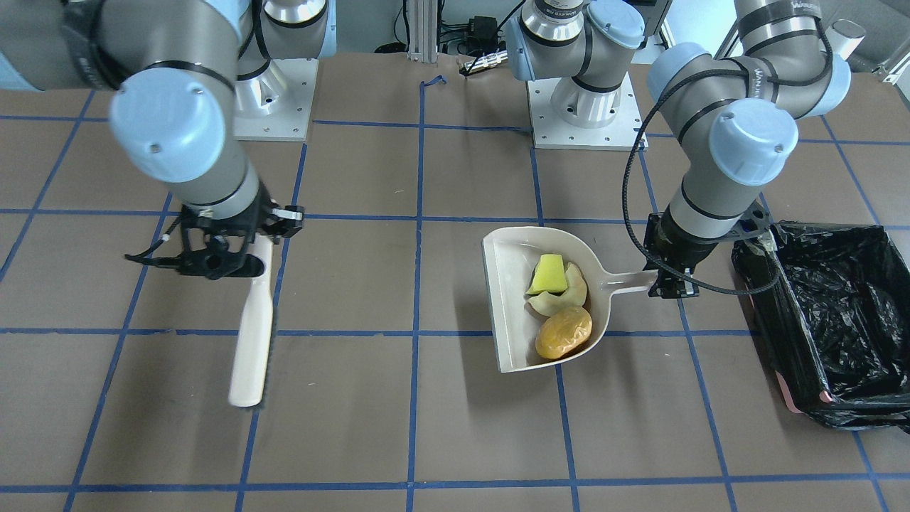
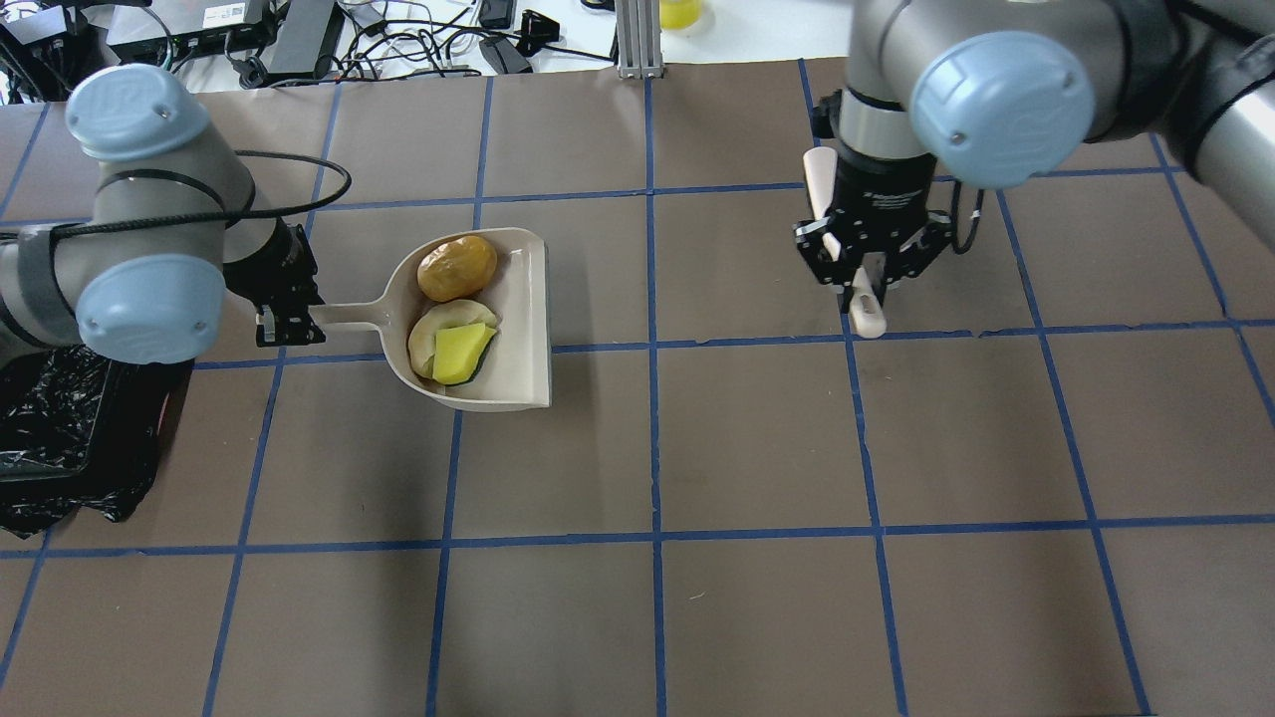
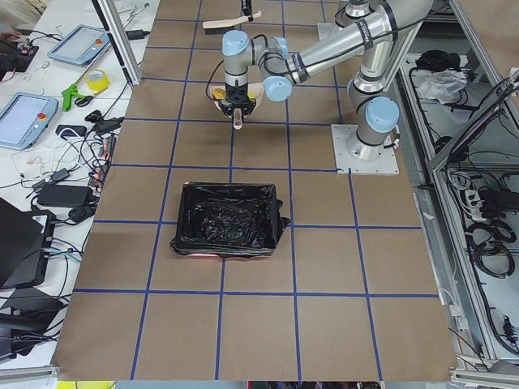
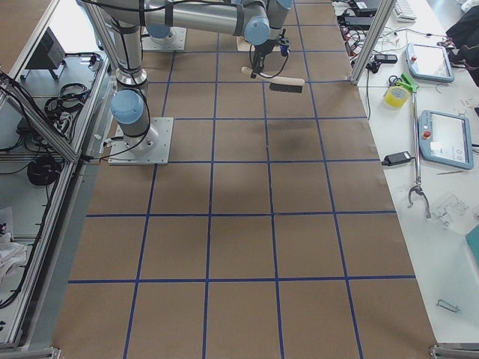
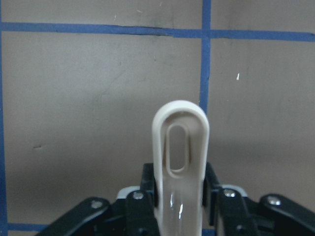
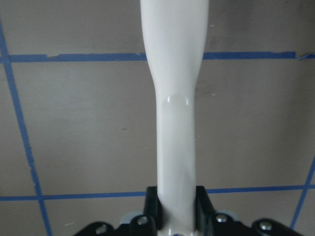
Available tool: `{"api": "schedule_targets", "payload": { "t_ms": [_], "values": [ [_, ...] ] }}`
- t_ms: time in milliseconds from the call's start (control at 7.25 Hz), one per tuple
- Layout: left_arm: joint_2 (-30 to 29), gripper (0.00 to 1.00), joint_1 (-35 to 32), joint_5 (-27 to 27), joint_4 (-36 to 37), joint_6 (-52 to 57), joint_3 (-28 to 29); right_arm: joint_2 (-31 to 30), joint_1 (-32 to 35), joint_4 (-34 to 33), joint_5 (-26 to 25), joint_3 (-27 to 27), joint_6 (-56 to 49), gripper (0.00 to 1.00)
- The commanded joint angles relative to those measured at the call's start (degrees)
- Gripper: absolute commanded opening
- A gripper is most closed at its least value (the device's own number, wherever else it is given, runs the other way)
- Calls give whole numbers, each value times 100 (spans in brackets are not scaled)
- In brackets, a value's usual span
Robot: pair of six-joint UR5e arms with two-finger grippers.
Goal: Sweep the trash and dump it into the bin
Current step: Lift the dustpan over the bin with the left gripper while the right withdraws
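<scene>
The beige dustpan (image 1: 512, 299) (image 2: 523, 329) is held above the table and holds all the trash: a golden-brown potato-like lump (image 1: 563, 332) (image 2: 456, 267), a pale crescent (image 1: 561, 299) (image 2: 428, 334) and a yellow-green sponge wedge (image 1: 548, 275) (image 2: 460, 354). My left gripper (image 1: 672, 284) (image 2: 289, 324) is shut on the dustpan handle (image 5: 179, 147). The black-lined bin (image 1: 832, 320) (image 2: 60, 438) (image 3: 227, 219) stands just beyond that gripper, apart from the pan. Far across the table my right gripper (image 1: 234, 259) (image 2: 865, 274) is shut on the handle of a cream brush (image 1: 252, 341) (image 6: 174, 123).
Blue tape lines grid the brown table top. Both arm bases (image 1: 583, 107) stand at the robot's edge. Cables and electronics (image 2: 299, 40) lie along the far edge in the overhead view. Side benches carry tablets (image 3: 28, 117) and a tape roll (image 4: 397, 96).
</scene>
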Motion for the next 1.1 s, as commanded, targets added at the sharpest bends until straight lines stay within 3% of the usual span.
{"api": "schedule_targets", "payload": {
  "t_ms": [0,276,690,966],
  "values": [
    [-136,0,500,-331,-363,404,631,223,-1232,-358,-243,-40,-1216,6],
    [-137,0,930,-323,-530,1036,879,697,-1613,-1024,-427,-67,-1578,5],
    [-207,0,1827,-340,-801,2478,1300,813,-2071,-1413,-587,134,-2353,4],
    [-329,0,2318,-323,-865,3242,1591,805,-2098,-2298,-613,668,-2528,5]
  ]
}}
